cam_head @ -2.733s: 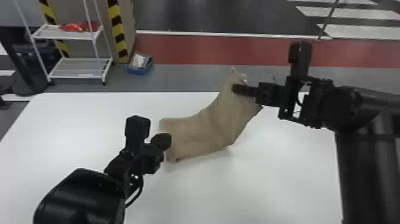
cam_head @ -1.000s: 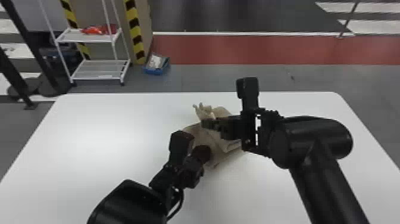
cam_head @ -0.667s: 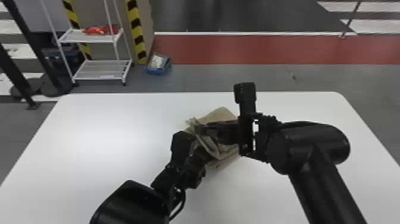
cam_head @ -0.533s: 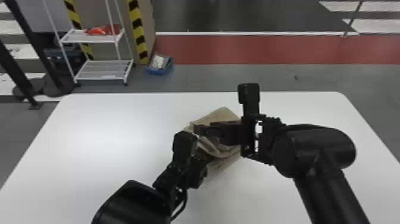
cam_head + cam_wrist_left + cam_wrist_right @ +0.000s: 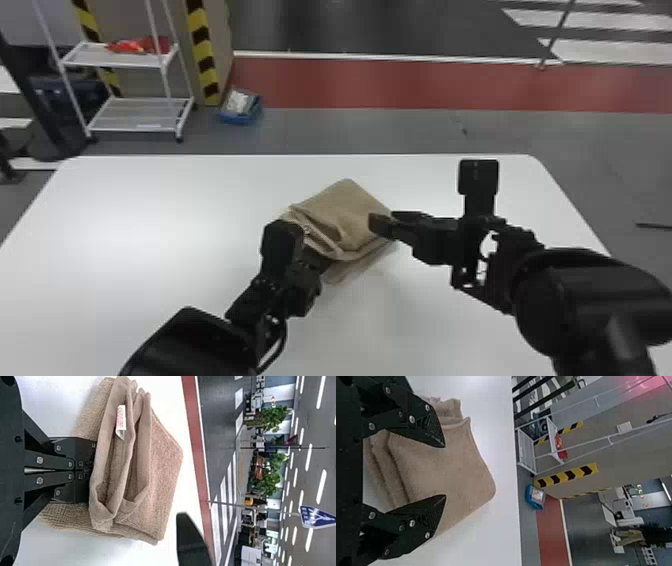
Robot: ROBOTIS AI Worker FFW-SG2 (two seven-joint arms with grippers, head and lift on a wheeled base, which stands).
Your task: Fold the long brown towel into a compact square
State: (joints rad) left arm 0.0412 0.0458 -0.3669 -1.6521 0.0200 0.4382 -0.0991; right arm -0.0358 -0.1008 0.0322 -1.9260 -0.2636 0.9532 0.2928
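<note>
The brown towel point(image 5: 345, 210) lies folded in a thick, layered bundle on the white table. My left gripper point(image 5: 322, 257) is at its near left side, and in the left wrist view the left gripper point(image 5: 93, 470) has its fingers pressed together against the folds of the towel point(image 5: 162, 475), tips hidden by cloth. A white tag point(image 5: 121, 417) shows on one fold. Over the towel's right side is my right gripper point(image 5: 385, 220); in the right wrist view the right gripper point(image 5: 445, 471) stands open, with the flat top layer of the towel point(image 5: 466, 471) beyond and between its fingers.
The white table point(image 5: 150, 240) extends around the towel on all sides. Past its far edge stand a white shelf rack point(image 5: 135, 112) and a blue bin point(image 5: 240, 117) on the floor.
The right gripper carried the towel's raised end down and leftward over the rest, then opened and drew back to the right. The towel now lies lower and flatter; the left gripper stayed at its near side lately.
</note>
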